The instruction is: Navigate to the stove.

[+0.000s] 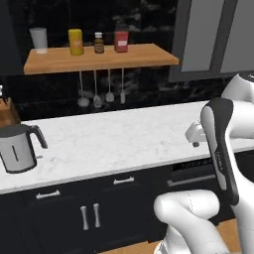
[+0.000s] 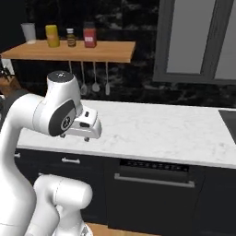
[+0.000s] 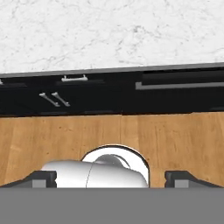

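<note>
The stove with its black grates and steel front is out of view. My gripper (image 1: 195, 143) hangs over the floor, short of the front edge of the white marble counter (image 1: 114, 144), pointing down. From the right base view the gripper (image 2: 75, 137) sits just under my elbow, in front of the counter edge. In the hand view the gripper (image 3: 112, 179) is open, its two dark fingertips (image 3: 41, 178) far apart with nothing between them, looking down at the wooden floor (image 3: 175, 135) and the dark cabinet fronts (image 3: 100, 94).
A steel kettle (image 1: 19, 148) and a knife block (image 1: 7, 110) stand at the counter's left. A wooden shelf (image 1: 99, 58) holds jars, with utensils hung below. A dark dishwasher front (image 2: 154, 179) sits under the counter. A dark patch (image 2: 229, 120) cuts the counter's right edge.
</note>
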